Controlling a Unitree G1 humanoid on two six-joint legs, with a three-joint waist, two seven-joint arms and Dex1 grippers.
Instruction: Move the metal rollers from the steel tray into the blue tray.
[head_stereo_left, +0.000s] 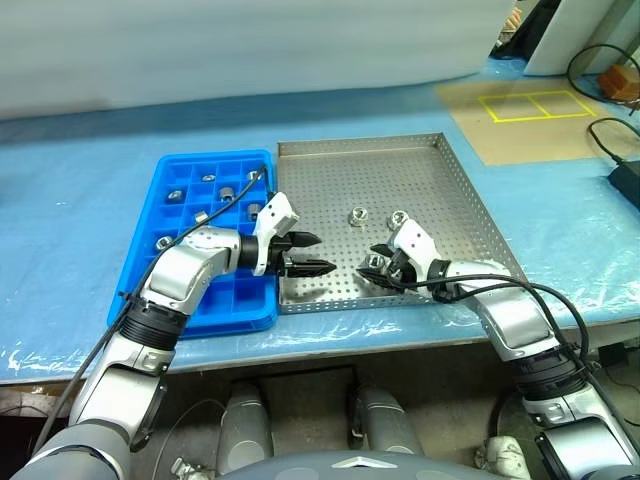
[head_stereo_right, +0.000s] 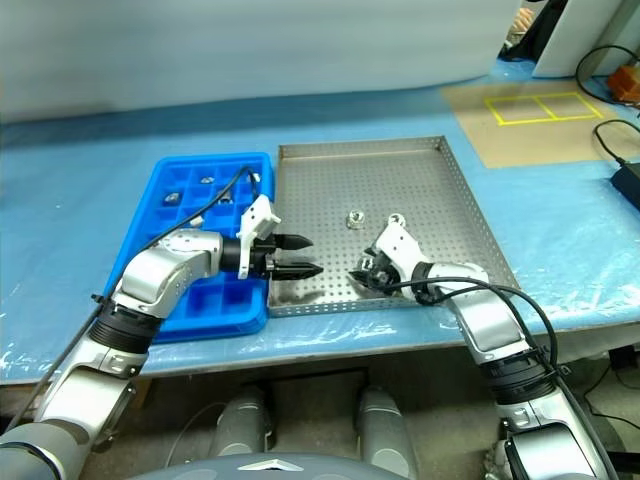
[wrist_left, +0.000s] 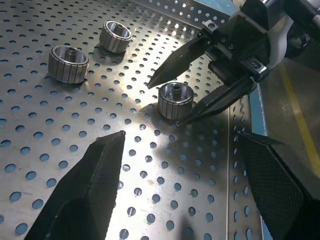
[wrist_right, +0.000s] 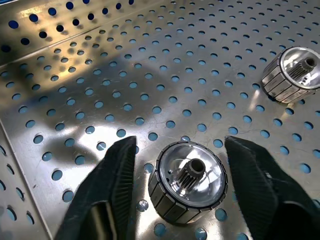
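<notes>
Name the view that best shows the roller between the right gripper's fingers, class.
The right wrist view: the roller stands upright between that gripper's fingers, its toothed hub plain. The left wrist view shows it smaller. In the eye views it is a speck.

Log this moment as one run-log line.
right tool: fingers either side of a roller on steel tray, not closed | left tool: open, empty | blue tray: holds rollers
</notes>
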